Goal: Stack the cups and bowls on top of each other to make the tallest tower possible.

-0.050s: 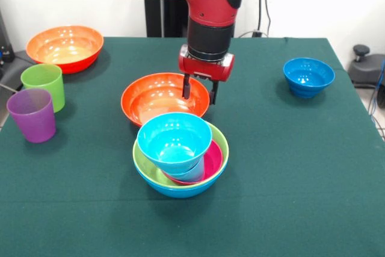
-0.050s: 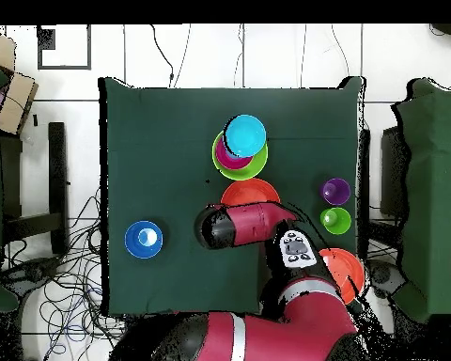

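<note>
My gripper (image 1: 200,91) hangs open over the right rim of a large orange bowl (image 1: 157,97) at the table's middle. One finger is over the bowl's inside and the other outside its rim; nothing is held. Just in front stands the tower (image 1: 180,179): a large blue bowl, a lime green bowl (image 1: 144,167) in it, a small magenta bowl (image 1: 212,161), and a tilted cyan bowl (image 1: 174,139) on top with a light blue piece under it. In the overhead view the arm hides the gripper and part of the orange bowl (image 2: 248,193); the tower (image 2: 240,150) shows beyond it.
A second orange bowl (image 1: 65,46) sits at the back left. The lime green cup (image 1: 43,82) and purple cup (image 1: 31,114) stand upright by the left edge. A small dark blue bowl (image 1: 308,76) sits at the back right.
</note>
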